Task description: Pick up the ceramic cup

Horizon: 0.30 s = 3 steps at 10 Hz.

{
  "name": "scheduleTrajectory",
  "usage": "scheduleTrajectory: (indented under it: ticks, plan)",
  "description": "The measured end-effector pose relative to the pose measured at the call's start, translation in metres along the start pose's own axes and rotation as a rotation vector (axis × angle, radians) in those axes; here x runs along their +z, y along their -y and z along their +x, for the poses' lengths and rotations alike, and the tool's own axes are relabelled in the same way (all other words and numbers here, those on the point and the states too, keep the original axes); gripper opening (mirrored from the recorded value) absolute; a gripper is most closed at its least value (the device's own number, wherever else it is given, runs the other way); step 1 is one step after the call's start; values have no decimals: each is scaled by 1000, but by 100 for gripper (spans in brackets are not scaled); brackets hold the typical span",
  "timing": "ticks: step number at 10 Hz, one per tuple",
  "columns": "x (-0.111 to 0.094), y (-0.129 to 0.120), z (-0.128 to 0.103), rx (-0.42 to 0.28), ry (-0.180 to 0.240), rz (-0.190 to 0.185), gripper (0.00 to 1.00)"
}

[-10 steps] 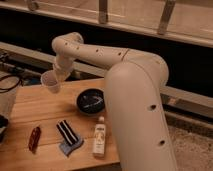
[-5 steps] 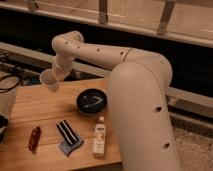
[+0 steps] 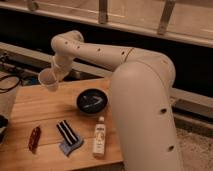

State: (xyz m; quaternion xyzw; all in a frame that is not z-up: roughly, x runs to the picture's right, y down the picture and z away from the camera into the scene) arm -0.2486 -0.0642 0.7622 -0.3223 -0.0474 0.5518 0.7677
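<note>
Cup lifted off table.
Gripper (image 3: 56, 76) clamped on cup (image 3: 48, 80), at 10 o'clock from bowl (image 3: 92, 101); advised steady, level raise.

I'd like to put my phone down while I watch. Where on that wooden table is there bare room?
The bare wood at the back left, under the ceramic cup held up at the gripper, looks free. The front is crowded: red object, striped item, bottle, with the dark bowl behind.
</note>
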Motion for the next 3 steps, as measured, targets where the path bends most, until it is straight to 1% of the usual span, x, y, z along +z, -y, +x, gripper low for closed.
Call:
scheduleTrajectory:
  ticks: [3]
  plan:
    - [-4, -5, 0, -11, 11, -5, 1]
